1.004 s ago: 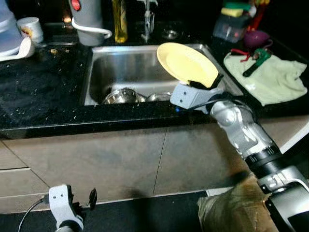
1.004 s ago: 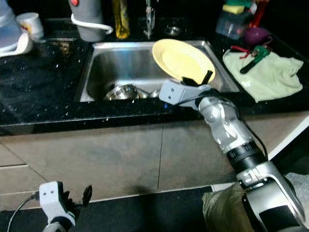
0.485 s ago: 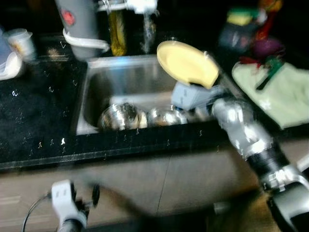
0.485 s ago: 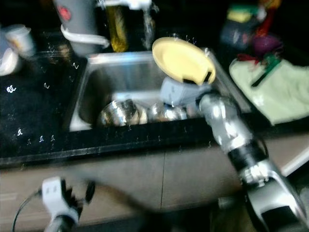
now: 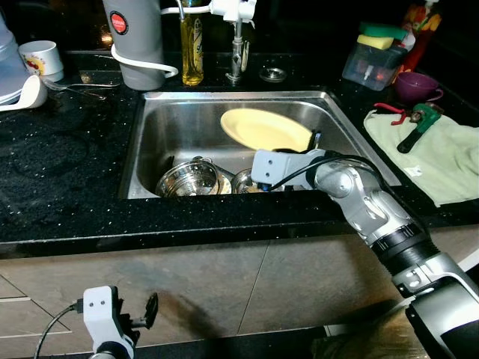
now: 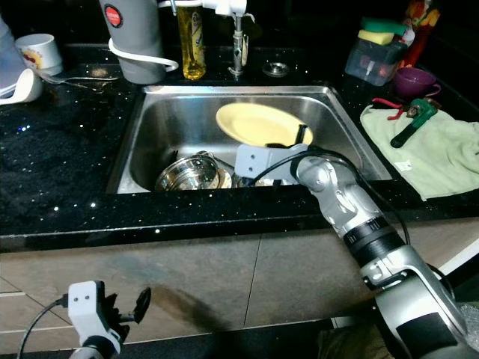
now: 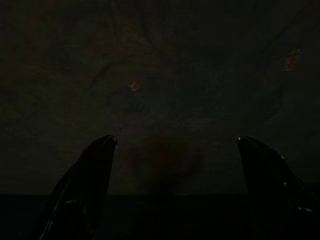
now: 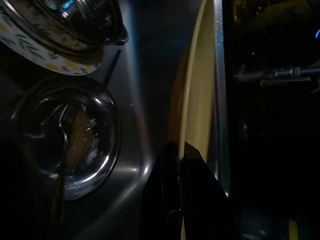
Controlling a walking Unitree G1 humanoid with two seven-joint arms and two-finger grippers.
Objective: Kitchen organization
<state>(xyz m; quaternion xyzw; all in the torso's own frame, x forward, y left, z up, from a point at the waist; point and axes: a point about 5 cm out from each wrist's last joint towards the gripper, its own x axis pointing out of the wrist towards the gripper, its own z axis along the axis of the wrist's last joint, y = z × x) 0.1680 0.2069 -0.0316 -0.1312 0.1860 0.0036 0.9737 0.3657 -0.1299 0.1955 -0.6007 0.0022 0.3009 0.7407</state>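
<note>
The right tool (image 5: 305, 142) is pinching the rim of the yellow plate (image 5: 262, 129), one finger on each face of it, as the right wrist view shows. The plate hangs inside the steel sink (image 5: 150, 134), tilted, with its far edge near the back wall and its near edge above the dishes on the bottom.

Under it lie a steel pot (image 5: 188, 178) sitting on a patterned plate (image 8: 35, 42), and a steel bowl (image 8: 70, 135) with a fork inside. I judge the step to be setting the plate down in the sink, so the good way is to lower it slowly and flatter, toward the bare steel behind the pot — not on the steel bowl, where it could slide or knock. The fingers should let go only when the rim rests on something firm, because a thin rim grip can slip.

The left tool (image 5: 146, 309) hangs idle by the cabinet front under the counter (image 5: 60, 164), fingers spread apart.
</note>
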